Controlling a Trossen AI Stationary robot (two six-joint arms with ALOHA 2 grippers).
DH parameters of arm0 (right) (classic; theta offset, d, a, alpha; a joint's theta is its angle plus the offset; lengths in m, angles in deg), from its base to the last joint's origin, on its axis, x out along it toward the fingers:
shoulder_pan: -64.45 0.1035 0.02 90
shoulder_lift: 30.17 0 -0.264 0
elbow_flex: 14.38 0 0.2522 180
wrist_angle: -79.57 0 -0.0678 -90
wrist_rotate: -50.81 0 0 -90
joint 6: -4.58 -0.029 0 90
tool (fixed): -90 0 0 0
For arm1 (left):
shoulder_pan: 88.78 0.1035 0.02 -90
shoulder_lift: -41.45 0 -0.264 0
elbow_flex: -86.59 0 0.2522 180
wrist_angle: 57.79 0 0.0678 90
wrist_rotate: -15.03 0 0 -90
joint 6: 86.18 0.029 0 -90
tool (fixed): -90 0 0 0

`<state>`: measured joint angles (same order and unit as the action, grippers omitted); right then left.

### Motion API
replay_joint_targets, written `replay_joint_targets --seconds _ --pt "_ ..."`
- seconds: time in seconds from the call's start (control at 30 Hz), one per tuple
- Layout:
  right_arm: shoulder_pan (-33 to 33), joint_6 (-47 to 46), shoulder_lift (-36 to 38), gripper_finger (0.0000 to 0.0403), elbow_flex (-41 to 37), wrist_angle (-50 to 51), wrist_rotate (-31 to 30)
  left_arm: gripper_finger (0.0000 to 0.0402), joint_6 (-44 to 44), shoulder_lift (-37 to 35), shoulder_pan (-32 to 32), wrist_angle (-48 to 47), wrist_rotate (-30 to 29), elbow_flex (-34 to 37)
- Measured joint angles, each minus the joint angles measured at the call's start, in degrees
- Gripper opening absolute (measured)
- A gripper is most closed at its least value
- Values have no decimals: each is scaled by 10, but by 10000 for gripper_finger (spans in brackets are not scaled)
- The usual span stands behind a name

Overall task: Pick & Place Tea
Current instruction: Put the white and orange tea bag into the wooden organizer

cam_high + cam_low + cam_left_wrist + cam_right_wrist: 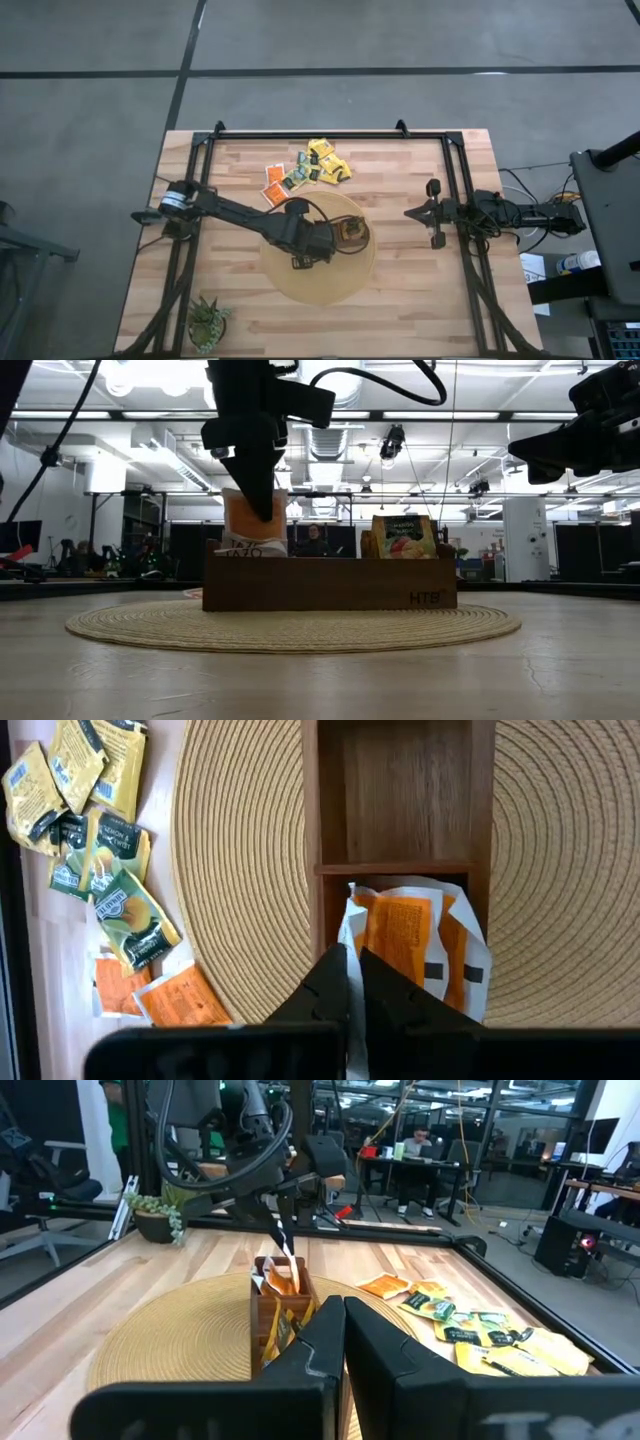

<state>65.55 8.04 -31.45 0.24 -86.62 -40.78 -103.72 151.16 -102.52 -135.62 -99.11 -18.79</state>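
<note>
Left gripper (262,510) over box (330,583), orange sachet (255,520) upright

A round mat (300,275) lies mid-frame on the tabletop (420,300) in the high view, with the box (352,236) on its right part. Loose tea sachets (312,168) lie above the mat. The plant (207,322) stands at lower left. The left pincer (345,238) hangs over the box; the right pincer (412,212) is at the right.
</note>
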Motion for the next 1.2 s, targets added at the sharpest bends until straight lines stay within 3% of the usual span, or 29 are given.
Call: replay_joint_targets --seconds 0.53,0.63,0.83,1.03,1.2 --pt "0 0 0 8 0 0 0 157 -5 -1 0 -2 0 0" --pt "0 0 0 8 0 0 0 164 -20 -2 0 -8 15 0" --pt "0 0 0 9 0 0 0 165 -24 -2 1 -2 103 0" --pt "0 0 0 8 0 0 0 165 -29 -11 1 -15 109 -1" --pt "0 0 0 8 0 0 0 165 -34 -14 0 -27 154 -23"
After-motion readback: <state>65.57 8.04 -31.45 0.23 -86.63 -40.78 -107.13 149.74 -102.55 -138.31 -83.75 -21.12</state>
